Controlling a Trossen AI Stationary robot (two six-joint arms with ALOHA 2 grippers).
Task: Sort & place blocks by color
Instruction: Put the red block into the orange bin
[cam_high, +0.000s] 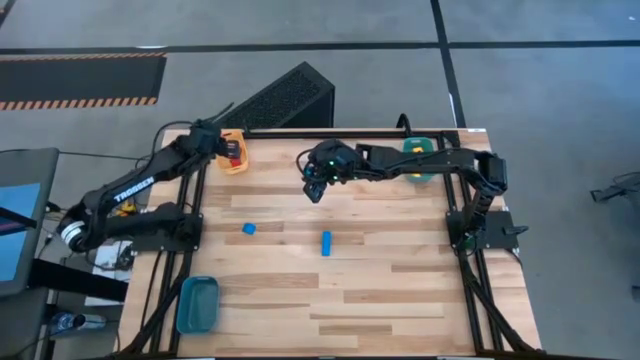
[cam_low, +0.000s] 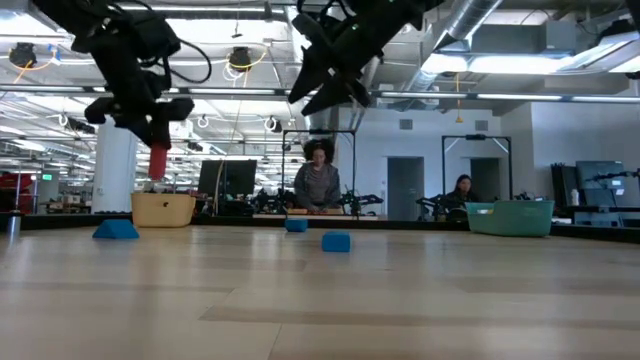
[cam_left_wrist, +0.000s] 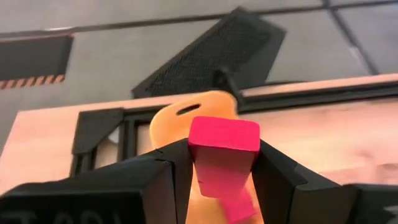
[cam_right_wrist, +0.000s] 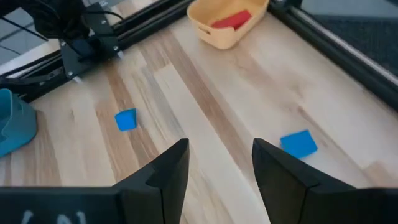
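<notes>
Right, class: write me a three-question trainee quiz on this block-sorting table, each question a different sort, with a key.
1. True or false: the left tool grips a red block above the orange bin.
2. How many blue blocks lie loose on the table? A) one B) three C) four
3. Fill in: the right tool is ____ and holds nothing.

Key: 1 true; 2 B, the small cube, the bar and one near the back; 3 open.
</notes>
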